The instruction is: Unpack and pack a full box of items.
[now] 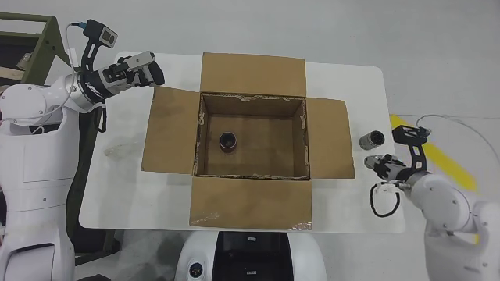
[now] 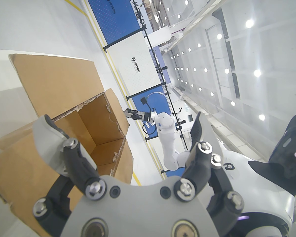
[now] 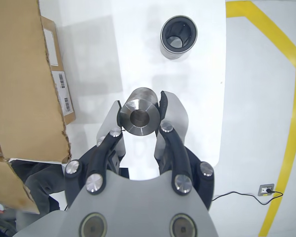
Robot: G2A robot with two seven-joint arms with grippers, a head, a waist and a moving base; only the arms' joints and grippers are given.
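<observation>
An open cardboard box [image 1: 169, 129] sits mid-table with all its flaps spread out. A dark cylinder [image 1: 227, 140] lies on its floor. My right gripper [image 1: 383, 162] [image 3: 140, 99] is down at the table just right of the box, shut on a steel cylinder [image 3: 140, 117]. Beyond it a second cylinder with a black bore [image 1: 373, 138] [image 3: 178, 37] rests on the table. My left gripper [image 1: 151, 70] [image 2: 123, 119] is held open and empty above the table's far left corner, beside the box [image 2: 64, 82]. The right arm's gripper [image 2: 134, 114] appears past the box.
The white table [image 1: 344, 82] has bare room on both sides of the box. A green cart [image 1: 35, 43] stands off its left end. A yellow floor line [image 1: 437, 152] [image 3: 286, 50] runs past the right edge.
</observation>
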